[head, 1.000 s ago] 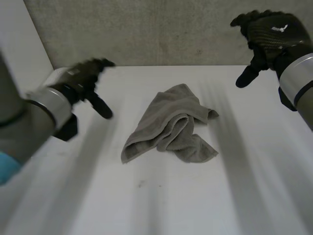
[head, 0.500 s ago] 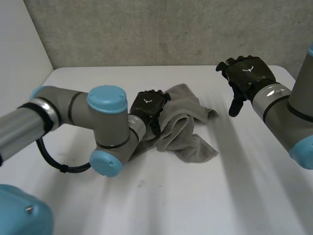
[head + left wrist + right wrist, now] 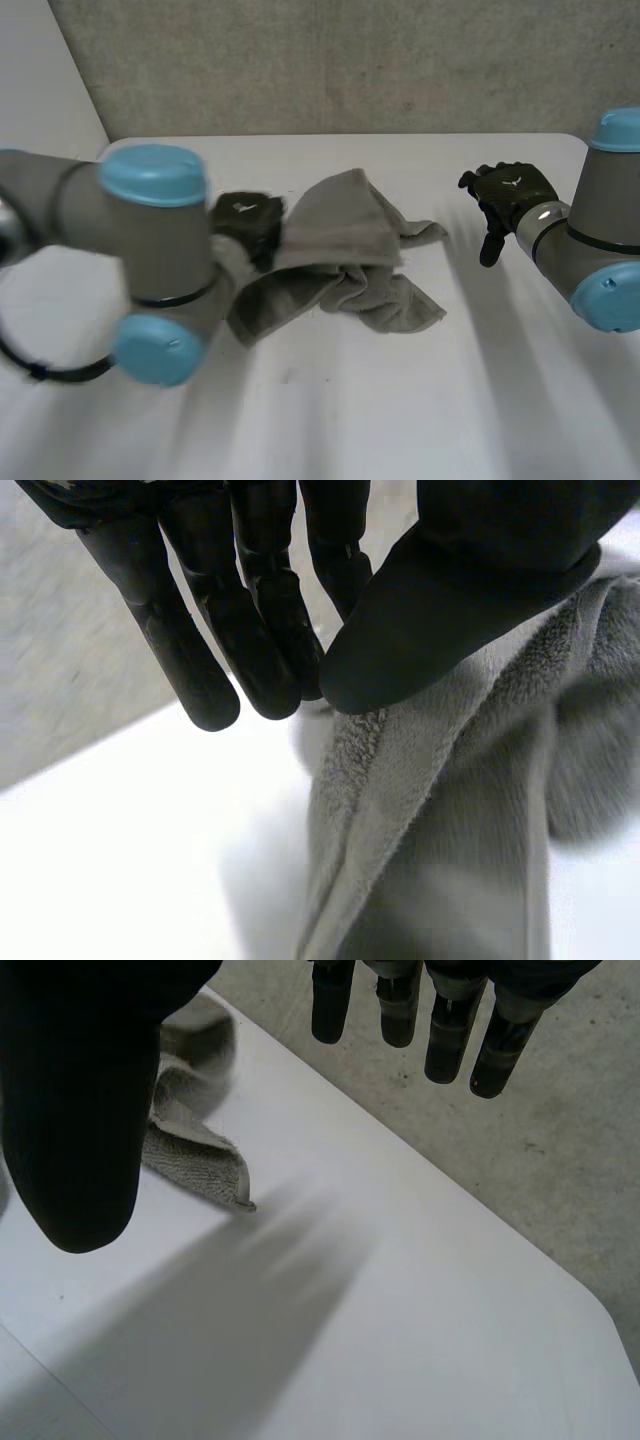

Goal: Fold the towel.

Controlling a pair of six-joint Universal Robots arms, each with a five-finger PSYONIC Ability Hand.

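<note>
Well, towel [image 3: 350, 250]: lay crumpled in grey folds near the middle of the white table [image 3: 330, 420], one corner [image 3: 200, 1155] pointing toward my right side
Left hand [image 3: 250, 222]: sat at the towel's left edge, with a raised part of the cloth bunched against it
Left grip: in my left wrist view my thumb [image 3: 450, 590] closed against my fingers [image 3: 200, 650], and the towel's hem [image 3: 370, 780] was nipped between them
Right hand [image 3: 510, 195]: hung over the table to the right of the towel, apart from it, holding nothing
Right spread: my fingers [image 3: 450, 1040] were straight and stood wide of my thumb [image 3: 75, 1120]; the towel's corner lay on the table just past the thumb
In the way: my left arm [image 3: 150, 250], grey with light-blue caps, crossed the head view and covered part of the table left of the towel
Right arm [image 3: 605, 230]: stood by the table's right edge, away from the cloth
Around: a rough grey concrete wall [image 3: 320, 60] ran behind the table, and the same grey concrete [image 3: 560, 1160] showed past the table's edge in my right wrist view
</note>
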